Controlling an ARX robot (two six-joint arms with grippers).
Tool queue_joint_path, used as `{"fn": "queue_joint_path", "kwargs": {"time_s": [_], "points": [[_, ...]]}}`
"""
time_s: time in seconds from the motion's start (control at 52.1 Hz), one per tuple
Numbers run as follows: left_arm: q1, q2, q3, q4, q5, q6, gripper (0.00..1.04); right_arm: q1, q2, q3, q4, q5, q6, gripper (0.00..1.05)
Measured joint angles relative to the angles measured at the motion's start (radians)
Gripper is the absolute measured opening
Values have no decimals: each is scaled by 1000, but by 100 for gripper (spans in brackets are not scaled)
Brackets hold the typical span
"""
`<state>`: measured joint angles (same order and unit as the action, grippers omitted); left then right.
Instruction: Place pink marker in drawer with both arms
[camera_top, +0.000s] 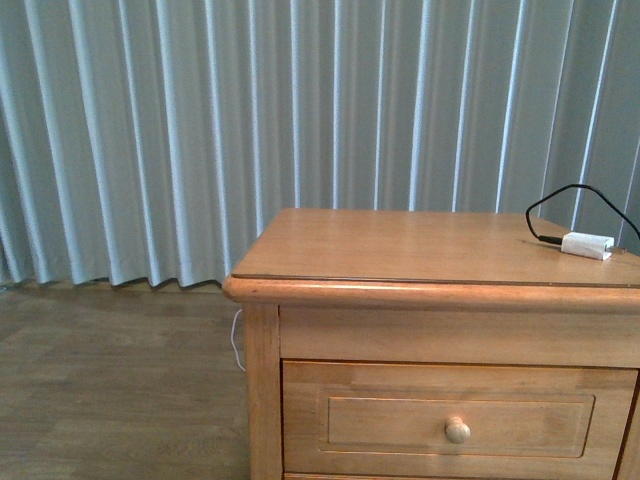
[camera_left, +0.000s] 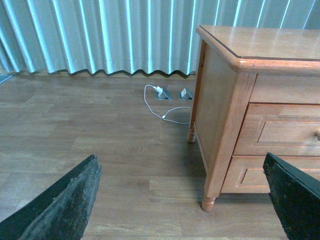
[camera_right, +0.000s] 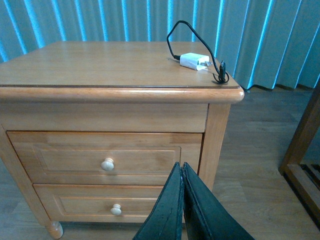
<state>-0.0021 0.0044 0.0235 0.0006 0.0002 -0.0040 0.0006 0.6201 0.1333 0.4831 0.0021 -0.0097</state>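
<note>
The pink marker shows in no view. The nightstand's taller drawer (camera_top: 400, 420) is closed, with a round knob (camera_top: 457, 430); it also shows in the right wrist view (camera_right: 65, 157) and partly in the left wrist view (camera_left: 287, 132). My left gripper (camera_left: 181, 158) is open and empty, low over the wood floor, in front of the nightstand's left front leg. My right gripper (camera_right: 181, 172) is shut on nothing, in front of the nightstand's right front corner, level with the drawers. Neither arm shows in the front view.
A white plug with a black cable (camera_top: 586, 245) lies on the nightstand top's right side, also in the right wrist view (camera_right: 194, 61). A shallower drawer (camera_right: 75, 206) sits below. A white cable and floor sockets (camera_left: 162, 93) lie by the curtain. A wooden frame (camera_right: 305, 145) stands to the right.
</note>
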Motion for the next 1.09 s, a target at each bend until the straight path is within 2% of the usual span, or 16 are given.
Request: {"fn": "queue_joint_path", "kwargs": {"time_s": [0.518,0.614,1.094], "points": [[0,0,0,0,0,0,98,0,-242,-96,-146,0,0,1],[0,0,0,0,0,0,98,0,-269,-129,-134,0,0,1],[0,0,0,0,0,0,98,0,-430,-129,-289,0,0,1]]}}
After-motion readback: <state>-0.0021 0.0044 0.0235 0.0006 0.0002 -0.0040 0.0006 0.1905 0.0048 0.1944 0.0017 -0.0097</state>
